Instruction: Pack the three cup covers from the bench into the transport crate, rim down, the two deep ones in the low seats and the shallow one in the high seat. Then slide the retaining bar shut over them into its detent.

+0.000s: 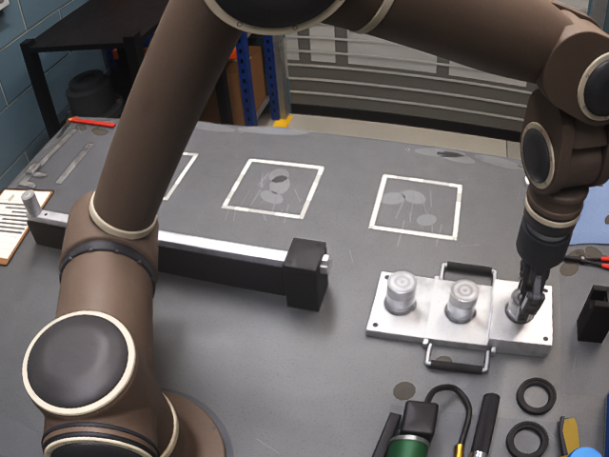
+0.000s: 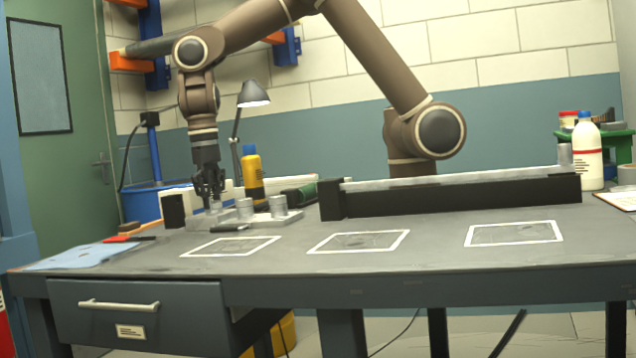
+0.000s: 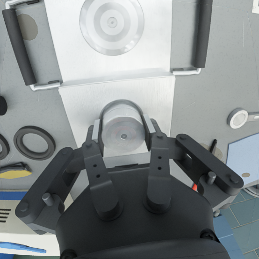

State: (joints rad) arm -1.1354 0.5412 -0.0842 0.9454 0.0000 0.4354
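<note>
A silver cup cover (image 3: 122, 132) (image 1: 518, 305) sits in the right-hand end seat of the metal transport crate (image 1: 460, 315), flat top up. My gripper (image 3: 123, 135) (image 1: 529, 302) (image 2: 208, 195) reaches straight down on it, its two finger pads closed against the cover's opposite sides. Two more silver covers stand in the crate, one in the middle raised seat (image 1: 461, 299) (image 3: 111, 25) and one in the left end seat (image 1: 400, 291). The retaining bar (image 1: 231, 248) is a long silver strip on a black rail, lying across the bench to the left of the crate.
The crate's black carry handles (image 1: 457, 361) stick out at front and back. A small black block (image 1: 594, 315) stands just right of the crate. Rubber rings (image 1: 536, 395), a green tool (image 1: 411, 433) and pliers (image 1: 590, 259) lie close by. Three taped squares (image 1: 415, 206) mark the bench behind.
</note>
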